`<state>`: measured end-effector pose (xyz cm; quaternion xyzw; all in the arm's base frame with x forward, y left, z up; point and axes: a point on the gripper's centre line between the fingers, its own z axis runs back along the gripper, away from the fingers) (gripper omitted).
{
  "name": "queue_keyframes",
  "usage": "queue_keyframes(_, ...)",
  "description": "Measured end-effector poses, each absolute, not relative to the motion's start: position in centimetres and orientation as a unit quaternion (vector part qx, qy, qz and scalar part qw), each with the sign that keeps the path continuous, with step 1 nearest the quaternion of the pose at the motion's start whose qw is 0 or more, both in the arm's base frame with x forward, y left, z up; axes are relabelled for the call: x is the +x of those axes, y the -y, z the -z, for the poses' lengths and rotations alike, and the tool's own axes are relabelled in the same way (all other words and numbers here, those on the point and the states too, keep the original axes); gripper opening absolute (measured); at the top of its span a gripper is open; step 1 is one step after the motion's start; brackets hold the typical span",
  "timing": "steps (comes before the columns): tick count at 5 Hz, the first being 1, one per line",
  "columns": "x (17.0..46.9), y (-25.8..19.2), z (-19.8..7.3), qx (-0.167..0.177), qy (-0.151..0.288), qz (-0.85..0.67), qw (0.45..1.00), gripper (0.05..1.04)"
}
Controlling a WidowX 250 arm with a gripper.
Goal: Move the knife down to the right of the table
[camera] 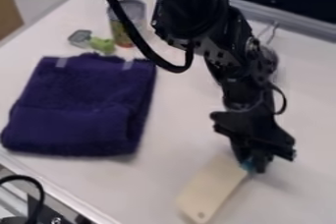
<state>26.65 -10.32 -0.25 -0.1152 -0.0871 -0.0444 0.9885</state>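
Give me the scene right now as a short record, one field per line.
knife: flat on the table, cream blade pointing toward the picture's bottom, hole near its end
gripper: lowered at the knife's blue end; firm hold uncertain
towel: dark purple, folded, left side of the picture
can: upright, beyond the towel
green item: beside the can, identity unclear

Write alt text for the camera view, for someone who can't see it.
A black robot gripper is down at the far end of a broad, pale knife on a white table. A folded dark blue towel lies at the image's left, with a can and a small green object beyond it.
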Motion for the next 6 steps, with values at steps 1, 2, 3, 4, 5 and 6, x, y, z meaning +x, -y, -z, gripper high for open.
queue_keyframes(1, 26.9, 9.8, 0.2, -0.108, 0.092, 0.011, 0.990, 0.546)
queue_keyframes(2, 27.0, 9.3, -0.1, -0.104, 0.092, -0.003, 0.990, 0.814)
queue_keyframes(3, 26.9, 8.6, -0.4, -0.089, 0.065, -0.062, 0.992, 0.998)
queue_keyframes(4, 27.8, 8.5, -3.1, -0.094, 0.078, -0.113, 0.986, 1.000)
queue_keyframes(5, 29.0, 7.6, -6.0, -0.081, 0.102, -0.182, 0.975, 1.000)
queue_keyframes(6, 30.9, 4.5, -6.8, -0.024, 0.131, -0.270, 0.954, 1.000)
